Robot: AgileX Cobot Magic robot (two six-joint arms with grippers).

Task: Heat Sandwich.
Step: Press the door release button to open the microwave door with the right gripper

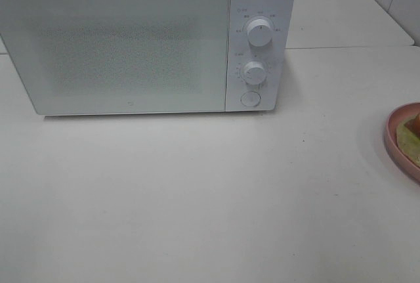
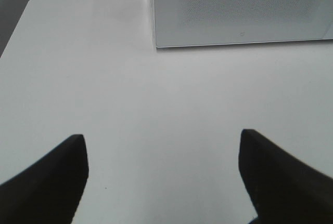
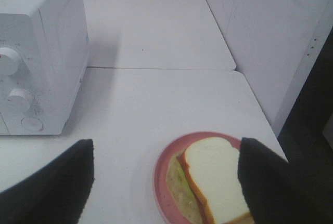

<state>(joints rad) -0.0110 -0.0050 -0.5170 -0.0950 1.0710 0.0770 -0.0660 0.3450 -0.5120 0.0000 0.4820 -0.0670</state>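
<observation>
The sandwich [image 3: 216,180], pale bread with a tan crust and greenish filling, lies on a round pink plate [image 3: 162,168]. In the high view only a sliver of the sandwich [image 1: 411,138] and the plate [image 1: 394,140] shows at the right edge. My right gripper [image 3: 165,156] is open, its dark fingers standing to either side above the plate and touching nothing. My left gripper [image 2: 162,148] is open above bare table in front of the white microwave [image 1: 131,40], whose door is shut. Neither arm shows in the high view.
The microwave has two knobs [image 1: 258,32] and a round button [image 1: 250,98] on its right panel. A second white table [image 3: 151,29] adjoins behind. A white wall [image 3: 270,31] rises at the right, close to the table edge.
</observation>
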